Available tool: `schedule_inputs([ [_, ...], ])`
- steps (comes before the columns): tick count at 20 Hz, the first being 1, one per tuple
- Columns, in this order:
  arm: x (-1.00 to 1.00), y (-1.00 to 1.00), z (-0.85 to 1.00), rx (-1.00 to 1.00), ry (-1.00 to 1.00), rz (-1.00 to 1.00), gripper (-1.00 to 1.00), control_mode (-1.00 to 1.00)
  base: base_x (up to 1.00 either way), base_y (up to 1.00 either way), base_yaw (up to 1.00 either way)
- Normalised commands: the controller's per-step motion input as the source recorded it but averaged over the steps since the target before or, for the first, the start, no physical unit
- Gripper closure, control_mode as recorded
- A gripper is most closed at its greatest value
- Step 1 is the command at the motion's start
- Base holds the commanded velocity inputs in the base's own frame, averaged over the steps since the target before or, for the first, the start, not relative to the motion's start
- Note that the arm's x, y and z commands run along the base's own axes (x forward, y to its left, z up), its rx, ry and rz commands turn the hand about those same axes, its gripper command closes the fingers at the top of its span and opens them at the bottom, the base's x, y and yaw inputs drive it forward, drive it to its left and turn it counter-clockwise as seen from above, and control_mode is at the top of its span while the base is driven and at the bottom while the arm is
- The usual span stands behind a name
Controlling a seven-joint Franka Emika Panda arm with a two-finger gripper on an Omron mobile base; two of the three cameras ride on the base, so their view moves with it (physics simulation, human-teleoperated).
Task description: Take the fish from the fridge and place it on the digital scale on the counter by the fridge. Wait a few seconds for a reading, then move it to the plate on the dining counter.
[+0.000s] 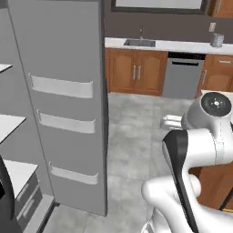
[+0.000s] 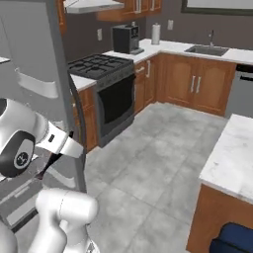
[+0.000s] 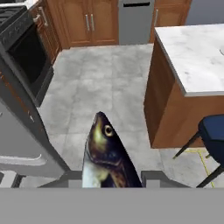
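The fish (image 3: 105, 153) is dark grey with a paler belly. It stands head-up in the hand view, and my gripper (image 3: 111, 180) is shut on its body. Below it lies grey tiled floor. The fridge (image 1: 68, 104) stands with its door swung open, white door bins facing me; in the right base view the fridge (image 2: 37, 64) is at the left behind my arm. The dining counter (image 3: 192, 52), marble top on brown wood, is up and to the right of the fish, and the dining counter (image 2: 232, 153) also sits at the right. The digital scale is out of view. I cannot make out the plate.
A black oven range (image 2: 111, 94) stands along the left wall beside wooden cabinets. A grey dishwasher (image 1: 182, 75) and a sink (image 1: 139, 43) are at the far wall. A blue stool (image 3: 214, 131) sits by the island's near side. Open tiled floor (image 2: 148, 163) lies between.
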Motion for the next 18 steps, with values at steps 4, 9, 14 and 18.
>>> schedule_inputs([
  [4,0.0,0.0,0.0,0.0,0.0,0.0,1.0,1.0,-0.11,0.0,-0.84],
  [9,0.0,0.0,0.0,0.0,0.0,0.0,1.0,1.0,0.42,0.06,-0.56],
  [14,0.0,0.0,0.0,0.0,0.0,0.0,1.0,1.0,0.92,0.3,-0.19],
  [18,0.0,0.0,0.0,0.0,0.0,0.0,1.0,1.0,1.0,0.0,-0.04],
])
